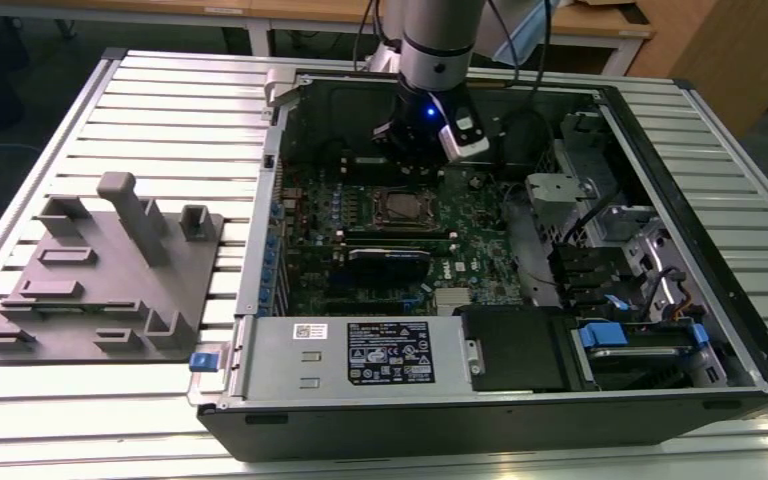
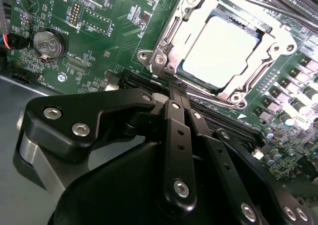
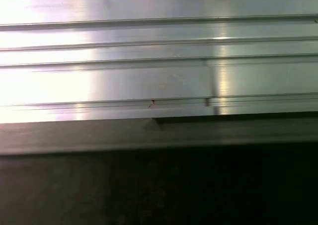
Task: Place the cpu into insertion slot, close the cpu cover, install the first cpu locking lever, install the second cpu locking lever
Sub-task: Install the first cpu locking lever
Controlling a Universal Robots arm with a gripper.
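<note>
Silver-grey cpu [image 2: 221, 48], seated, just beyond closed hand [image 2: 177, 88]

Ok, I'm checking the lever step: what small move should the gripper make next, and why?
Probably press the gripper down a little on the locking lever by its tips: the cpu sits framed by the closed cpu cover, and the shut gripper is at the cover's edge.

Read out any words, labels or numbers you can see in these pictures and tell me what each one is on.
Nothing can be quoted reliably.
Black label on the silver power supply box: print too small to read.
White sticker beside that label: too small to read.
Green circuit board in the second wrist view: white lettering, too small and tilted to read.
</note>
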